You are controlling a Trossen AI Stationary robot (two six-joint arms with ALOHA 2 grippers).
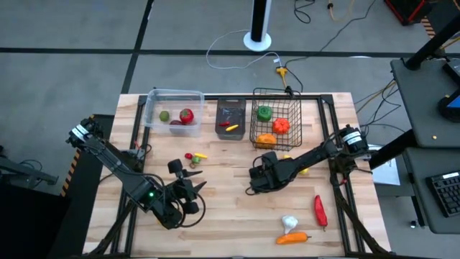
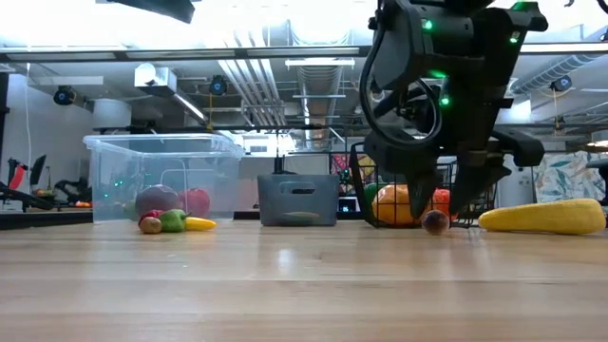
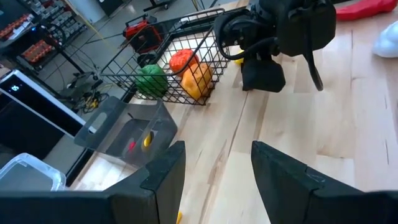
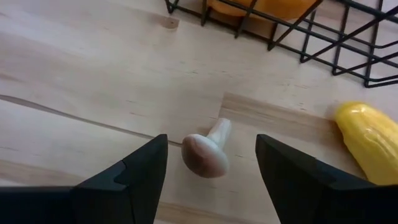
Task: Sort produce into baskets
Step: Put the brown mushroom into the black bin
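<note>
Right gripper (image 4: 211, 171): fingers apart, low over the table, straddling a small brown mushroom (image 4: 205, 153) without touching it.
Mushroom: lies on the wood just in front of the wire-mesh basket (image 1: 296, 126), near a yellow corn (image 4: 372, 140).
Left gripper (image 3: 214, 180): fingers parted, empty, above the table's front left.
Clear tub (image 1: 154, 101): holds a red apple (image 1: 187, 114).

Bright overhead lighting, soft shadows; table (image 2: 285, 285) glare (low view).
</note>
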